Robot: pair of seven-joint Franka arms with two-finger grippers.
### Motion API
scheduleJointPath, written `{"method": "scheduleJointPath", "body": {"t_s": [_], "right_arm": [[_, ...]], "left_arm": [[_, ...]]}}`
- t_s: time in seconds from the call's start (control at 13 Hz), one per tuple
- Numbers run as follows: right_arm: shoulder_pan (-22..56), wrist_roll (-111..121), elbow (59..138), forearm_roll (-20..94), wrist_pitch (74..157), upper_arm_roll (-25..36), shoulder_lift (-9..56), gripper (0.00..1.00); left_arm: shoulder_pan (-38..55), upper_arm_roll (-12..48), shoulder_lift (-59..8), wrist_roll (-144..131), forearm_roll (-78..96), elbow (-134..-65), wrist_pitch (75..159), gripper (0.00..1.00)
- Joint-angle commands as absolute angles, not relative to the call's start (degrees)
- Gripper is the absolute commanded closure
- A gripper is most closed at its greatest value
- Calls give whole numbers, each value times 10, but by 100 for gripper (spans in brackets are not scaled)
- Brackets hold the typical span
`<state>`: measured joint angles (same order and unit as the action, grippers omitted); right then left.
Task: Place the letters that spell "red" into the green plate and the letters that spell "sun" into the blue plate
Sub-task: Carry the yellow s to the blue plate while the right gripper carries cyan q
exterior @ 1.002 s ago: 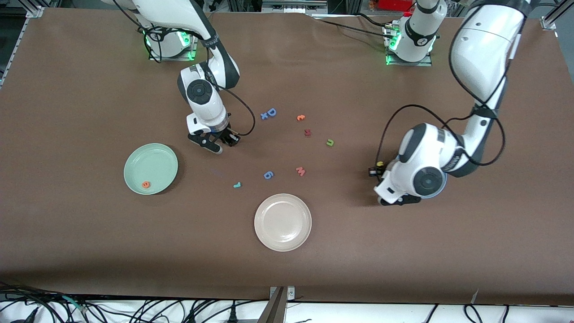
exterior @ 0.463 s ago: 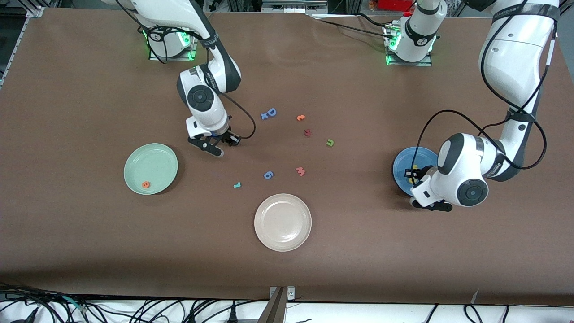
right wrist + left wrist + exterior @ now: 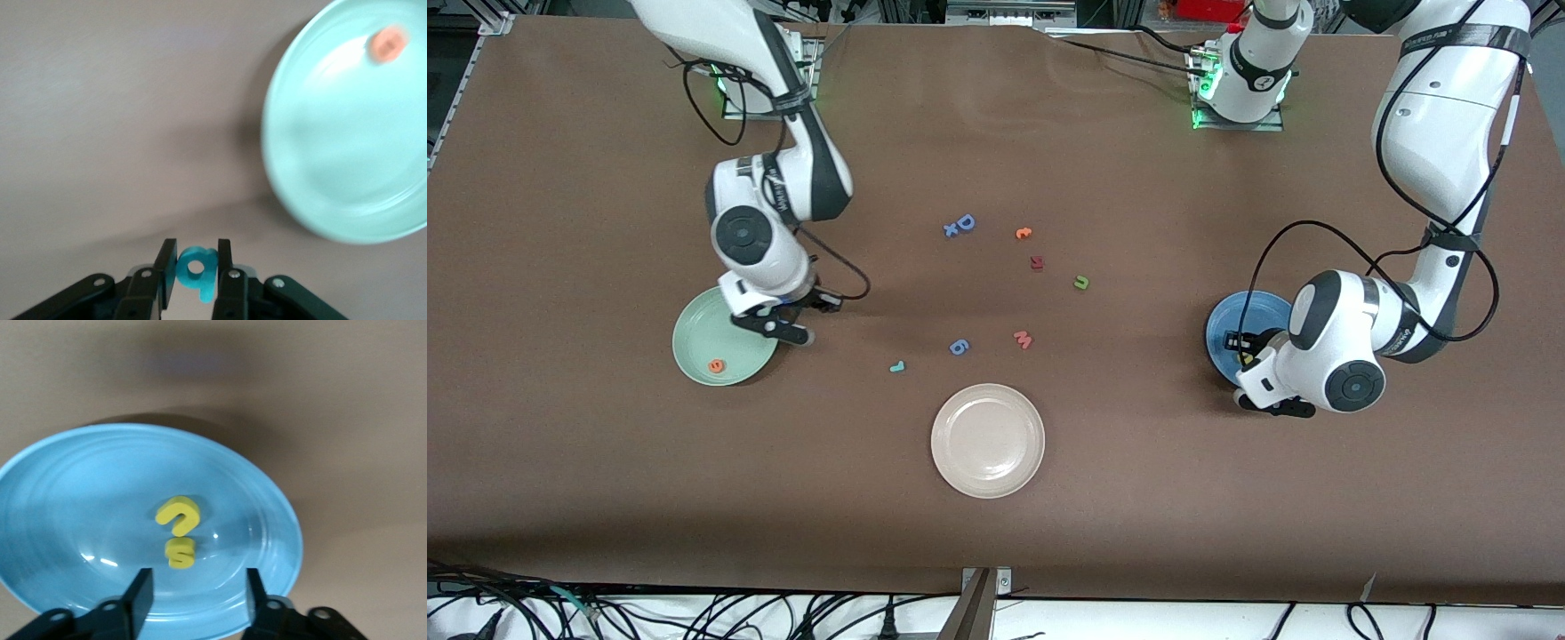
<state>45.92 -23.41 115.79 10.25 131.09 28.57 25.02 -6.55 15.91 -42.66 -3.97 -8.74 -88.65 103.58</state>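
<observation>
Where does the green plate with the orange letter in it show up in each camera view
Front view: the green plate lies toward the right arm's end of the table, partly under the right gripper.
Right wrist view: the green plate fills the upper right corner.
Left wrist view: not in it; only the blue plate shows there.
Shared landmark: the orange letter lying in the plate near its rim.

The yellow "s" [image 3: 181, 553] and yellow "u" [image 3: 178, 515] are seated in the blue plate [image 3: 60, 487], the orange "e" [image 3: 716, 365] in the green plate [image 3: 703, 342], the teal "d" [image 3: 197, 269] is clamped upright, while the teal "r" [image 3: 897, 365] and green "n" [image 3: 1081, 283] are left lying on the table.
</observation>
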Motion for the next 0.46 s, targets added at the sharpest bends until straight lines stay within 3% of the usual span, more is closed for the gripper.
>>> {"method": "scheduleJointPath", "body": {"t_s": [0.0,0.23,0.31,0.39], "right_arm": [[462,-132,1157,107,1296,327,252,83],[451,-45,1156,107,1284,365,259,81],[442,-32,1155,107,1284,365,259,72],[439,-30,1154,107,1285,364,259,55]], "left_arm": [[-62,176,-400,-39,-98,-890,1014,0],[-62,227,-381,-99,-92,-892,1003,0],[-62,254,-381,-150,-92,-891,1003,0],[-62,280,-381,-199,-92,-892,1005,0]]}}
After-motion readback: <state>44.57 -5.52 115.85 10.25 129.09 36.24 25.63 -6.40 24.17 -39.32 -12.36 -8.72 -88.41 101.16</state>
